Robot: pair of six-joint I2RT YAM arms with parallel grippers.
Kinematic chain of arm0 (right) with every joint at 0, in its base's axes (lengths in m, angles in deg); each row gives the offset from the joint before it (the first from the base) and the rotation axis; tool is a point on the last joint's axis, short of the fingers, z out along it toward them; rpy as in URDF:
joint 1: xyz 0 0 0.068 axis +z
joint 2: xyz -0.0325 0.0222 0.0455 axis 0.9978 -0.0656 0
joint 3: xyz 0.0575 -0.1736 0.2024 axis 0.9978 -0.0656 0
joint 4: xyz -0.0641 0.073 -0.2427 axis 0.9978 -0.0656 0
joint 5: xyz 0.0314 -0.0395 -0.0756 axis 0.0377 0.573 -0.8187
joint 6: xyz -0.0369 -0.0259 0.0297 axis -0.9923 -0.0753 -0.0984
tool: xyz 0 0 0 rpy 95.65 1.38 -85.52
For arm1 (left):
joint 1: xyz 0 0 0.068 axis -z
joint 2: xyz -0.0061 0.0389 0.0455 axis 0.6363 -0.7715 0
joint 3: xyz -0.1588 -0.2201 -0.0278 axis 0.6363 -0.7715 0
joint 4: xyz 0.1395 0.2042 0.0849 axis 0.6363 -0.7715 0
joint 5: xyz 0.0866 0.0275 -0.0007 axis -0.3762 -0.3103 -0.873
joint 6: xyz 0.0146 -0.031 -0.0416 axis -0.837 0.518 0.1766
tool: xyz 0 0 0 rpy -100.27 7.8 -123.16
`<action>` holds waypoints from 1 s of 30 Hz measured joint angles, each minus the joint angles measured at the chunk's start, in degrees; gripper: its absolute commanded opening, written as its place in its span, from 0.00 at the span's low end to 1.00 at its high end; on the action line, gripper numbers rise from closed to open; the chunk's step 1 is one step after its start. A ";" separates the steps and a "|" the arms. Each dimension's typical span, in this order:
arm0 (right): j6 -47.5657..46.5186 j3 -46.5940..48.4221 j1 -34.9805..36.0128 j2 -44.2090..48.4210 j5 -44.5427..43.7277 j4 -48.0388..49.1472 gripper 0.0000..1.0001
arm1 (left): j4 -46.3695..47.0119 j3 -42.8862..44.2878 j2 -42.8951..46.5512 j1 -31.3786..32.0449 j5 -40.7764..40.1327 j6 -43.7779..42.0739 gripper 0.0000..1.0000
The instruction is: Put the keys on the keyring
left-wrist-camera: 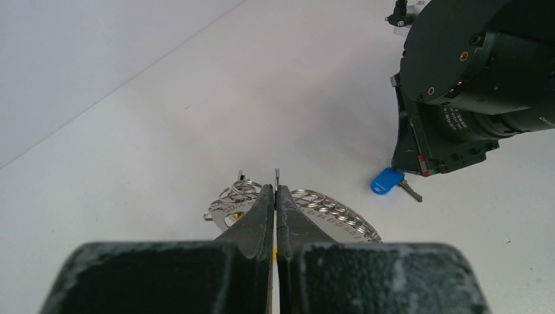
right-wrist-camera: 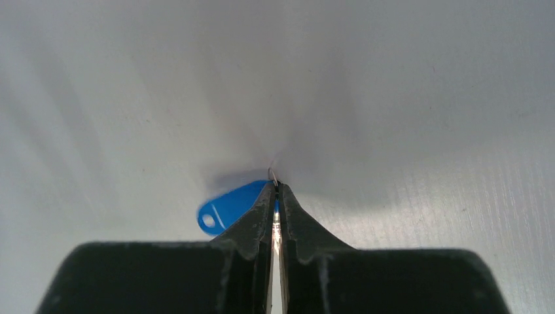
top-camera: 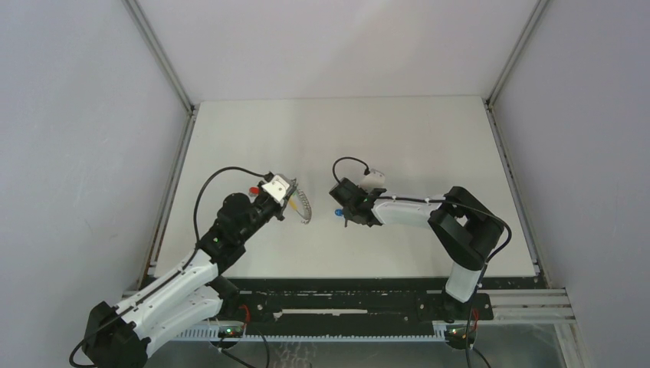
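My left gripper (top-camera: 289, 200) (left-wrist-camera: 276, 191) is shut on the keyring (left-wrist-camera: 330, 210), pinching its thin metal ring edge-on. A loop of silvery links and an engraved tag hang in the air either side of the fingers, and a bit of yellow tab shows between the jaws. The keyring (top-camera: 303, 207) curves just right of that gripper in the top view. The red-headed key (top-camera: 254, 189) lies on the table just left of it. My right gripper (top-camera: 345, 212) (right-wrist-camera: 275, 190) is shut on the blue-headed key (right-wrist-camera: 226, 209) (left-wrist-camera: 386, 181) (top-camera: 338, 212). Its blue head sticks out to the left and its blade sits between the jaws.
The white table (top-camera: 414, 146) is walled by grey panels on both sides. My right arm's black wrist (left-wrist-camera: 458, 98) hangs close on the right of the keyring in the left wrist view. The two grippers face each other a short gap apart at mid-table.
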State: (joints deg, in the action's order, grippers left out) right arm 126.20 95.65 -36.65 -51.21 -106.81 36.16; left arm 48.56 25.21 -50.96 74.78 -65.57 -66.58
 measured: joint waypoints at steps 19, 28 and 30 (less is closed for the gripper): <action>-47.19 -9.49 -4.63 15.23 19.28 14.32 0.00 | 0.74 0.00 0.79 -0.35 0.98 -0.09 0.00; -75.10 -9.70 -6.49 34.91 40.72 12.41 0.00 | 1.86 0.00 0.79 -2.25 10.05 -2.01 0.00; -79.10 -9.70 -7.17 38.12 44.35 10.84 0.00 | 1.81 0.00 0.79 -2.34 13.86 -3.39 0.00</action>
State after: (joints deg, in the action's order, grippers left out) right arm 47.09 85.94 -43.82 -13.09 -62.46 47.01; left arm 50.38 25.21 -50.17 72.44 -51.71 -69.97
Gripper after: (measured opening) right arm 0.003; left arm 0.011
